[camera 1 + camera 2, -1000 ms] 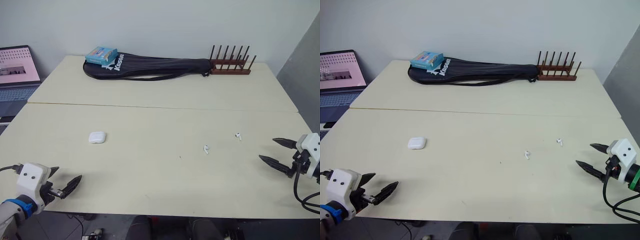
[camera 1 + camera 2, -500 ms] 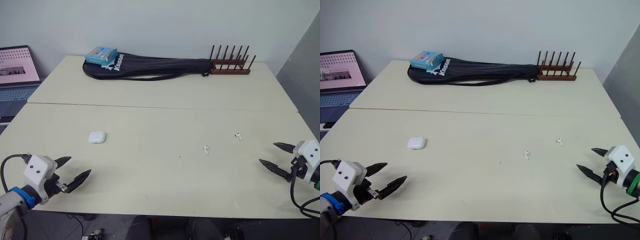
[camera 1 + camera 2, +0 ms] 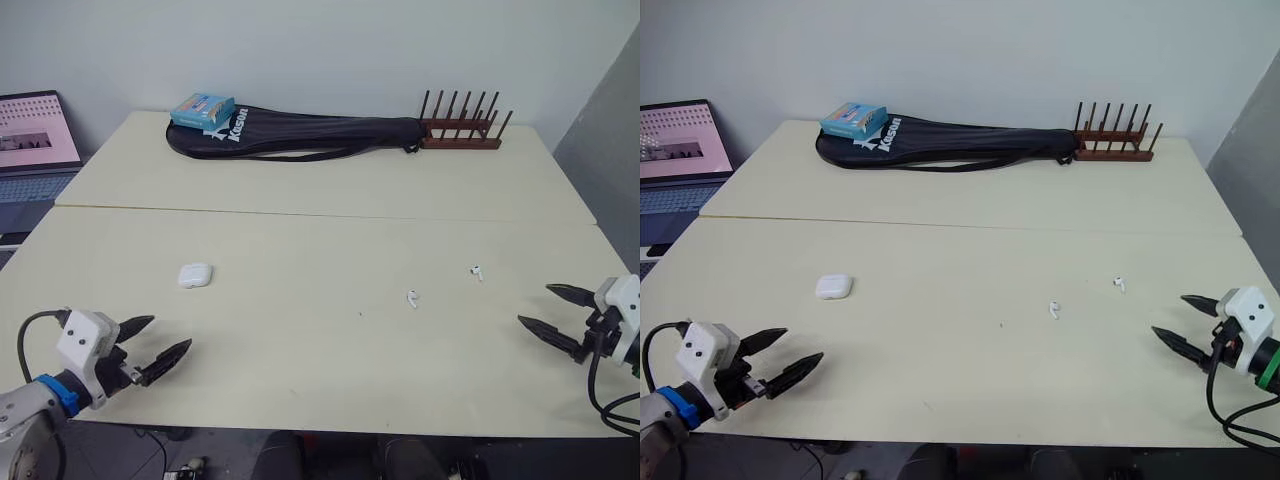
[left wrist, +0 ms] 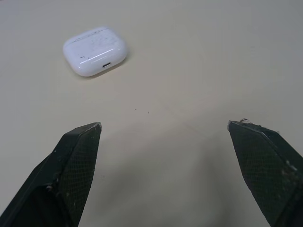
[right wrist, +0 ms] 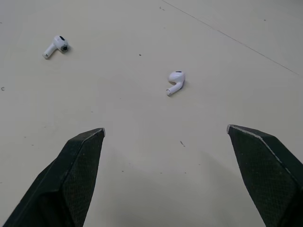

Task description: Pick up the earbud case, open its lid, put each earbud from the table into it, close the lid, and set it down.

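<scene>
Case (image 3: 194,274) lies ahead of the left gripper (image 3: 170,333), near but apart, well away from the right gripper (image 3: 534,304). Left arm is nearer. Both grippers stand spread, empty.

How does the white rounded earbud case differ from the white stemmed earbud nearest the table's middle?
The white rounded earbud case is a closed, pebble-shaped box; the white stemmed earbud is much smaller, a bulb with a thin stem. The case lies ahead of the left gripper; the earbud lies nearer the right gripper. Both are white and rest on the beige table.
</scene>
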